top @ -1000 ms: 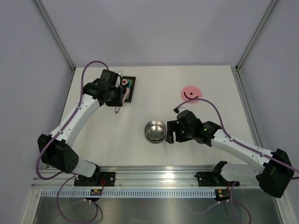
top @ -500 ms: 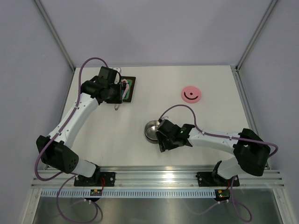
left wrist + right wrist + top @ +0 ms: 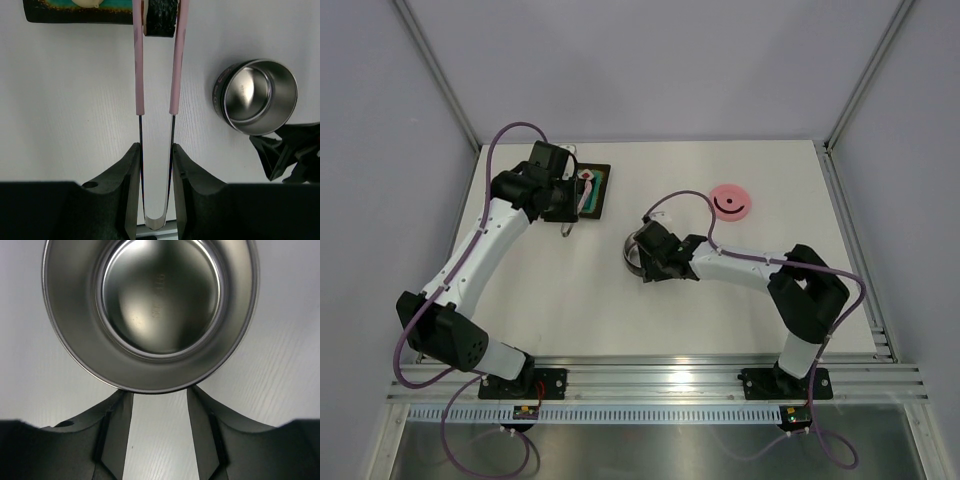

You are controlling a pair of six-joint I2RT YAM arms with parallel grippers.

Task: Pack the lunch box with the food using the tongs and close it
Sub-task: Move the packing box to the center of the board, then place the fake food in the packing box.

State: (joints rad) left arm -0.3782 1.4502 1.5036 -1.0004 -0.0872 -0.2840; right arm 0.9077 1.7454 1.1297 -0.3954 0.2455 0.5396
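One lunch box (image 3: 631,247), open and empty, is sitting upright near the middle of the table (image 3: 720,310). From the right wrist view its steel bowl (image 3: 150,315) is showing bare metal only.

One right gripper (image 3: 158,396) is lying low on the tin's near-right side. Its jaws are standing spread, gripping nothing. The tin's rim is lying right at the fingertips (image 3: 120,410) and is far wider than the gap between them.

One pink lid (image 3: 730,202) is lying flat, handle up. It is well apart from the tin, toward the table's far right.

One pair of tongs (image 3: 138,60) is being pinched by the left gripper (image 3: 156,150). Both fingers are pressing the two thin arms near the joined end. The pink tips are reaching to the edge of the tray (image 3: 603,195).

One black tray with a teal inside is sitting near the far left corner. The tin is lying well to the right of the left gripper, apart from the tongs.

Food: one pale lump (image 3: 90,3) is showing in the tray at the frame's top edge. The other pieces are too small to count.
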